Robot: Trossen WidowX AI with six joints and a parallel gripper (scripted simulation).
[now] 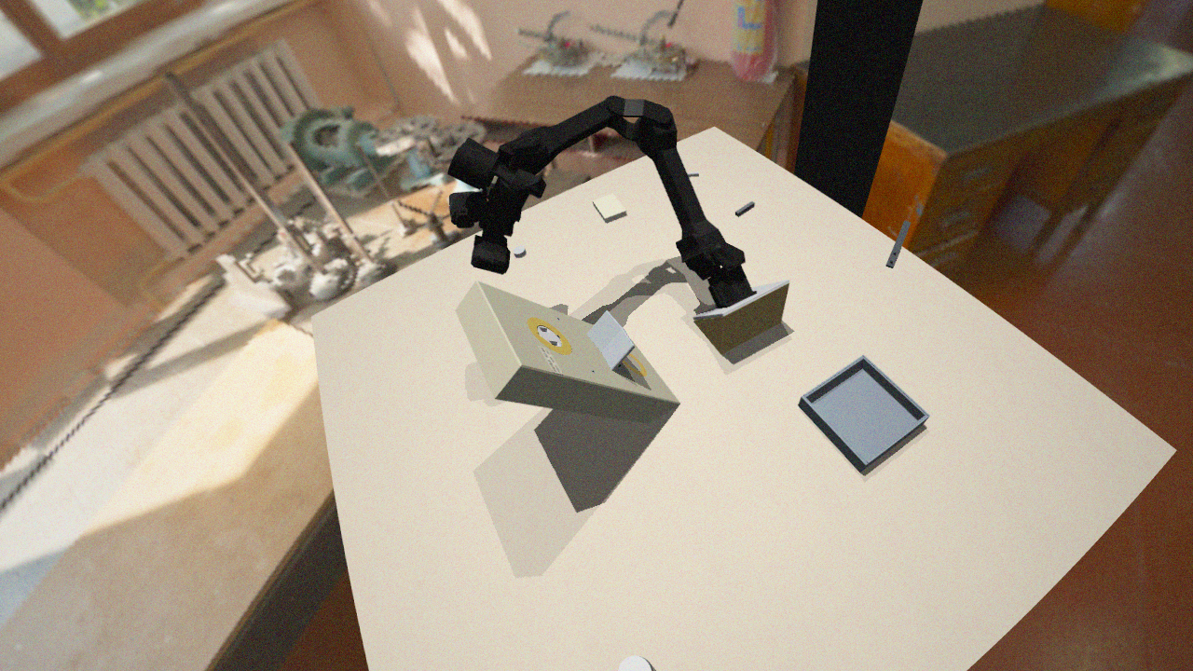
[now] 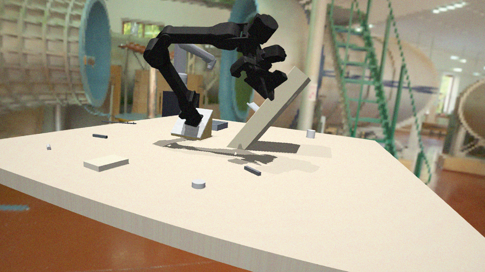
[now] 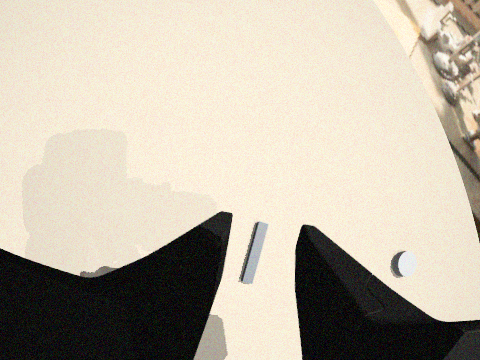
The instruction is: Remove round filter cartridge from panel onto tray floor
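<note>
Pale green panel: cartridge in, slots small, flap near my route

White and dark-slotted, the cartridge [image 1: 548, 335] sat inside a yellow ring towards the left of the tilted panel [image 1: 500, 329] [image 2: 269, 111] in the top view, and I judged it seated. My gripper [image 1: 499, 233] [image 2: 269, 97] [image 3: 264, 231] was part-way open, narrow rather than wide, with nothing between its fingers.

I worried most about angle. The panel leaned, so a straight-down approach could have put one tip in a slot and the other on the rim; closing then might have slipped or wedged the cartridge. A sideways pull could have jammed it or dragged the panel. The raised flap [image 1: 611, 340] [image 2: 252, 106], right of the cartridge, might have been clipped on the way to the tray [image 1: 834, 436] [image 2: 219, 125]. Too low a crossing could have caught the tray's wall; too high a release could have tipped the cartridge.

The exterior view gave me only the panel's back, never the cartridge. The wrist view missed it too, showing a bar [image 2: 252, 170] [image 3: 254, 253] and a disc [image 2: 198, 183] [image 3: 404, 264] below. From above, the tips were lost in black on black, the slots' depth was unreadable, and the flap partly covered a second yellow marking [image 1: 636, 365].
</note>
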